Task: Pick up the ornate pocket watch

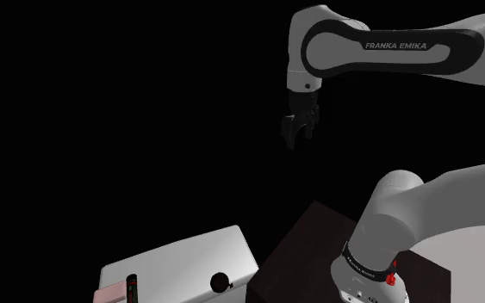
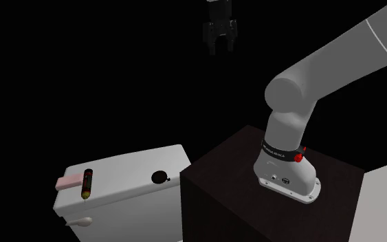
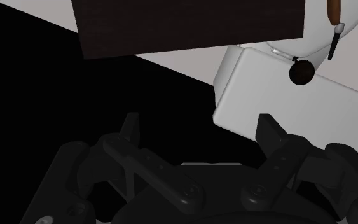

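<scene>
The gripper [image 1: 300, 138] [image 2: 221, 48] hangs high over a black area, well apart from the white toilet tank and off past its end. In the wrist view the two black fingers [image 3: 131, 125] stand wide apart with nothing between them, so the gripper [image 3: 198, 127] is open and holds nothing. The pocket watch [image 1: 221, 281] [image 2: 159, 177] [image 3: 301, 72] lies flat on the tank's top, close to the end of the tank beside the dark stand [image 1: 305, 250] [image 2: 219, 179]. It reads as a dark round disc with a small stub, its ornament too dark to make out. At the tank's far end from the stand lie a pink block [image 2: 68, 182] and, touching it, a dark stick [image 2: 86, 184] with yellow and red marks. The shoulder view cuts off the tank's lower part.
</scene>
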Motion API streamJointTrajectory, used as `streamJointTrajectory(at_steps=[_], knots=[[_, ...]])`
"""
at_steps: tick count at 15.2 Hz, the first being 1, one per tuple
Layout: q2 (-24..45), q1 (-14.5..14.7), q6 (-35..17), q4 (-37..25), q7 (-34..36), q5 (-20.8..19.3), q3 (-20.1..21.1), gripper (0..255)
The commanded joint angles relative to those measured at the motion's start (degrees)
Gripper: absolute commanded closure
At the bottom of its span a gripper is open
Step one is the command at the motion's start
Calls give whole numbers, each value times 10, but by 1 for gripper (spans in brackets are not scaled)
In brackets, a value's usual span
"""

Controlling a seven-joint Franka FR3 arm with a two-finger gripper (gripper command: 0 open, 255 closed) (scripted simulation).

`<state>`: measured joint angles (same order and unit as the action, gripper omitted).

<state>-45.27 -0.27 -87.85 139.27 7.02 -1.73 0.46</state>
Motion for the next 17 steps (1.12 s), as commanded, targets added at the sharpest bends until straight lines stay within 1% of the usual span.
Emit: streamJointTrajectory(at_steps=[1,5,9,13,17], knots=[[0,0,0,0,0,0,0,0],[-5,15,-71,68,29,24,28,0],[6,34,-148,125,57,50,59,0],[36,54,-233,171,86,76,93,0],[87,73,-326,203,117,100,130,0]])
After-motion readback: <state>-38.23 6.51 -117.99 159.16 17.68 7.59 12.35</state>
